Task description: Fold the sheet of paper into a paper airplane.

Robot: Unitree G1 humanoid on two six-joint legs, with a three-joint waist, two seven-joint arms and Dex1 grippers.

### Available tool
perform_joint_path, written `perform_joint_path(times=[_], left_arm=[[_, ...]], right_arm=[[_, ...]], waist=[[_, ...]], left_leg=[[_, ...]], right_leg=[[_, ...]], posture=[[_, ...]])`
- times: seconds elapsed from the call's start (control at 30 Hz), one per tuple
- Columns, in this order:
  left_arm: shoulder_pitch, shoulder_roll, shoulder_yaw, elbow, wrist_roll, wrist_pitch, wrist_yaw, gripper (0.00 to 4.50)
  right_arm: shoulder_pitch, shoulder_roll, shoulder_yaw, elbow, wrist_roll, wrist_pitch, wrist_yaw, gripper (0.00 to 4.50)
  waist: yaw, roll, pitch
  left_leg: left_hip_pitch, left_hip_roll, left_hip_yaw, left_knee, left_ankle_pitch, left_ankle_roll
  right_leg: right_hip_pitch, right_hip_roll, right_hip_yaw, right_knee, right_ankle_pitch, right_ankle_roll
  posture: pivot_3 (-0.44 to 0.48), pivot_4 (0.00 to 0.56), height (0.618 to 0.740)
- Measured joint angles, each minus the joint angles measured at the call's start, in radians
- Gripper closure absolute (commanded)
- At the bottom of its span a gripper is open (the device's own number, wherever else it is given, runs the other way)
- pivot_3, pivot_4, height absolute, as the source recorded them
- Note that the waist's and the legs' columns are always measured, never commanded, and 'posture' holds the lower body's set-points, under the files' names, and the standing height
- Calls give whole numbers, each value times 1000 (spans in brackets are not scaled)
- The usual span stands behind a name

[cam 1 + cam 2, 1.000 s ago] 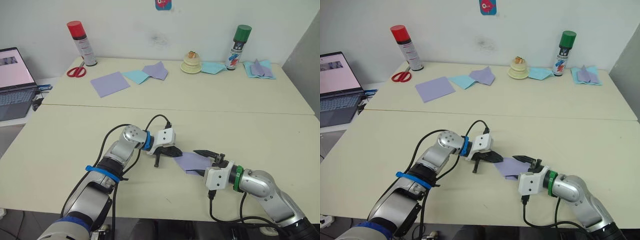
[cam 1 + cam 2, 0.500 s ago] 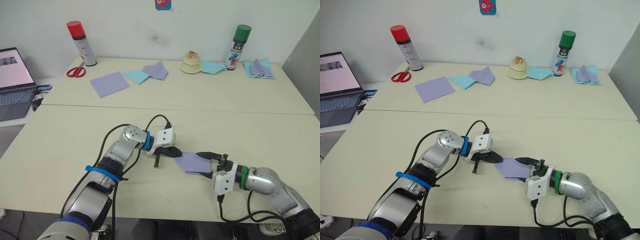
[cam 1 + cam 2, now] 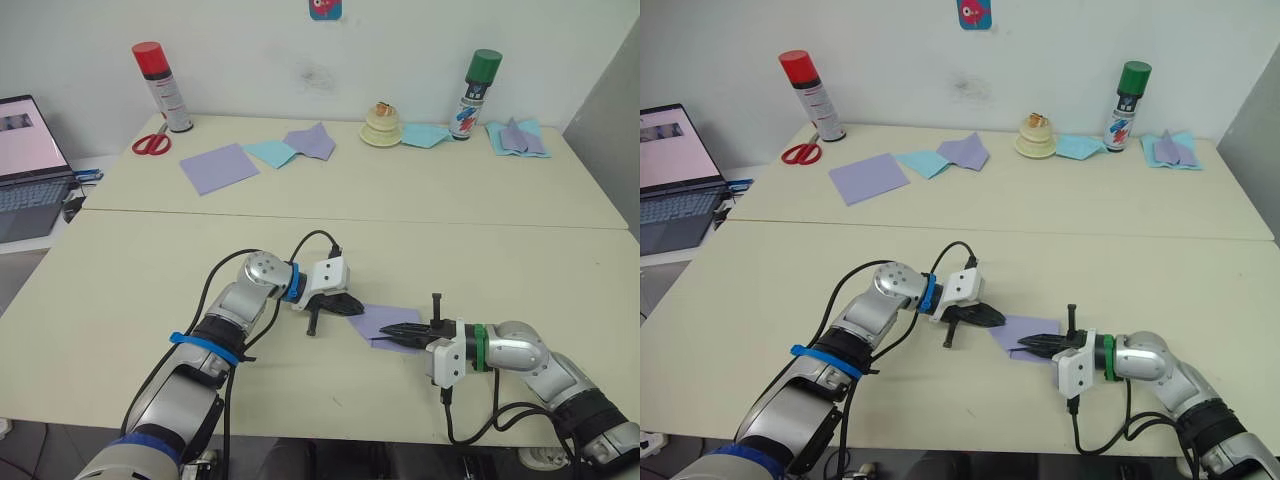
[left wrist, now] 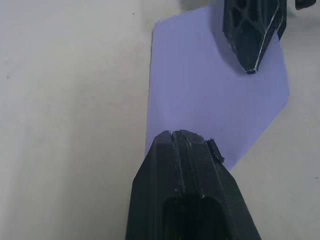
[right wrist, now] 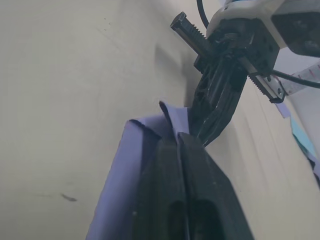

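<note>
Left wrist view: the left end effector (image 4: 187, 142), fingers pressed together, pins the thin lavender folded sheet of paper (image 3: 385, 322) on the beige worktop (image 3: 120, 290) from six o'clock. The right end effector (image 3: 390, 333), also closed, presses in from twelve o'clock, so opposed pushing could buckle or skew the crease.

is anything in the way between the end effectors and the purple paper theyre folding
Nothing visible stands between them. The left end effector rests shut on one end of the sheet of paper, and the right end effector is shut at the sheet's opposite edge, with only bare table around.
</note>
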Motion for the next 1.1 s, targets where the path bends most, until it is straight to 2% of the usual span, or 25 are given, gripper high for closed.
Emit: perform_joint_path(times=[0.23,0.43,0.53,0.6,0.93,1.1], left_arm=[[5,9,5,4,-5,-8,-6,4500],[5,9,5,18,-6,-23,-8,4500],[4,9,5,21,-6,-26,-8,4500],[3,9,5,23,-6,-28,-9,4500],[1,9,5,35,-10,-40,-11,4500],[1,9,6,35,-18,-19,-12,4500]], right_arm=[[0,31,0,2,69,51,70,4456],[-3,33,-3,8,54,35,72,4456],[-8,34,-8,21,36,12,62,3892],[-15,34,-8,34,16,-3,57,3311],[-33,50,-8,72,15,-36,56,3311],[-35,69,-8,77,19,-9,68,4460]], waist=[[0,0,0],[0,0,0],[0,0,0],[0,0,0],[-1,0,0],[-1,0,0]], left_leg=[[1,0,0,0,0,0],[1,0,0,0,0,0],[1,0,0,0,0,0],[1,0,0,0,0,0],[1,0,0,0,0,0],[1,0,0,0,0,0]], right_leg=[[0,0,0,0,0,0],[0,0,0,0,0,0],[0,0,0,0,0,0],[0,0,0,0,0,0],[0,0,0,0,0,0],[0,0,0,0,0,0]], posture=[[0,150,717],[0,150,717],[0,150,717],[0,150,717],[0,150,717],[0,150,717]])
